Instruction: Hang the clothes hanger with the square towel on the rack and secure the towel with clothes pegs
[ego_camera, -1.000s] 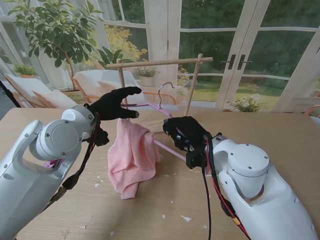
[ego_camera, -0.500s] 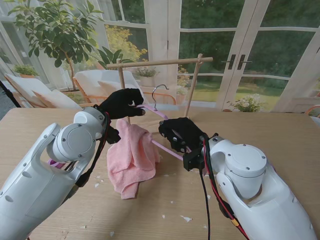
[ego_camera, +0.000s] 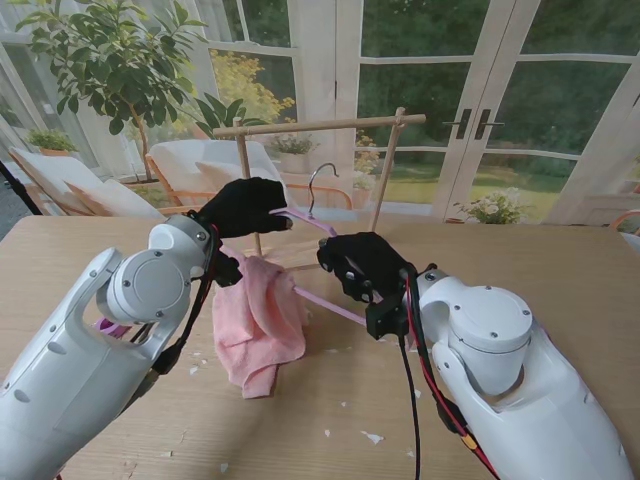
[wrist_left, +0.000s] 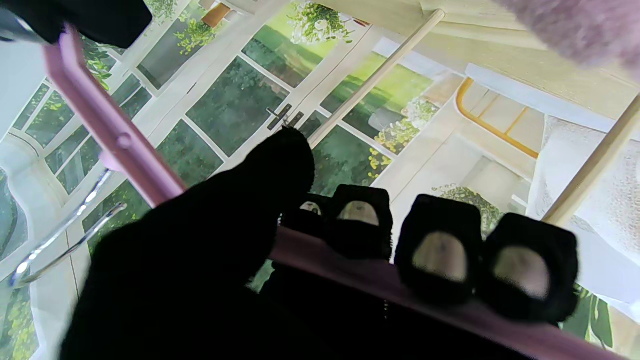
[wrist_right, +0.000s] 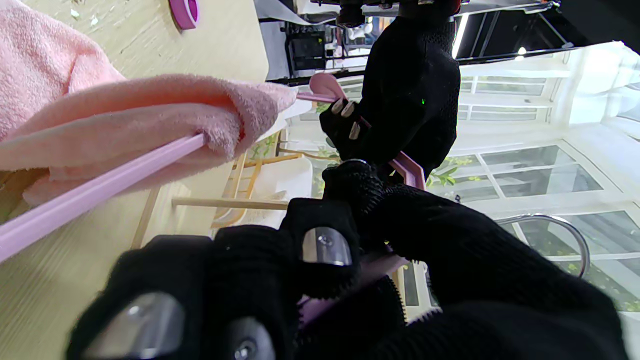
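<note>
Starting at our left, the left hand (ego_camera: 243, 206) in its black knit glove has its fingers curled over one shoulder of the pink plastic clothes hanger (ego_camera: 322, 304), close to the chrome hook (ego_camera: 318, 185). The hanger looks light, thin and rigid, likely slick under fabric fingertips, so we judge gripping both shoulders near the neck steadies it best. Draped over its lower bar, the pink square towel (ego_camera: 258, 325) is soft, fluffy terry, bunched and limp, its lower folds touching the pale wooden table (ego_camera: 560, 270); we expect it to slide along the bar easily. Farther right, the right hand (ego_camera: 362, 264) clasps the hanger's other shoulder. Behind stands the round-dowelled wooden rack (ego_camera: 318, 125), hanger not yet on it.
</note>
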